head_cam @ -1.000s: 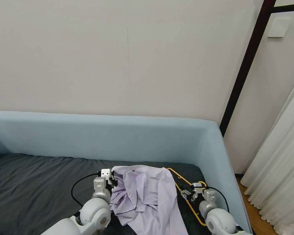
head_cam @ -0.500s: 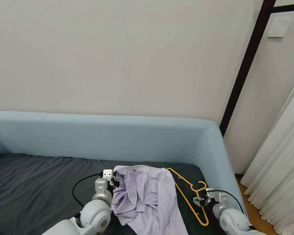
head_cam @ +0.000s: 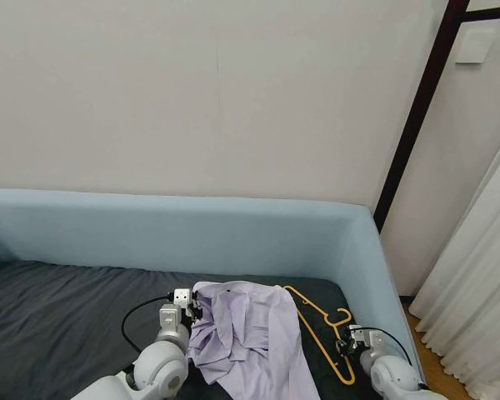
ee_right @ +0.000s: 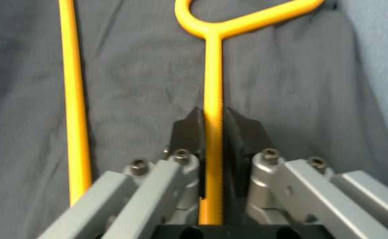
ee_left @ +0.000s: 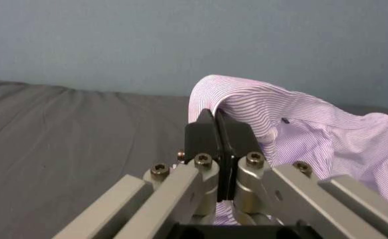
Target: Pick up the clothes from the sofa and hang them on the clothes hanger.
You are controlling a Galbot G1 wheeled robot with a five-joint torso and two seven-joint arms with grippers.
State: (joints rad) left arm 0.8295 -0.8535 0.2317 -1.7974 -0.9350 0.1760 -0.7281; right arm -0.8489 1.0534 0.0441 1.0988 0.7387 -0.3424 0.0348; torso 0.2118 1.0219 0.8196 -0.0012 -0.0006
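Both arms reach low over the sofa (head_cam: 233, 237) seat. The left gripper (ee_left: 215, 118) is pinched on a fold of the striped lilac shirt (head_cam: 254, 337) (heaped mid-cushion) — the right gripper (head_cam: 347, 344) is clamped on the orange hanger (ee_right: 211, 74) stem, just beside the shirt.

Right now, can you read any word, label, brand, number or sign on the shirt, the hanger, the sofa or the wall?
None: nothing carries readable text.
Shirt, held by the left gripper: stripes only, no tag seen.
Hanger, held by the right gripper: plain orange.
Sofa: plain fabric.
Wall plate: blank.
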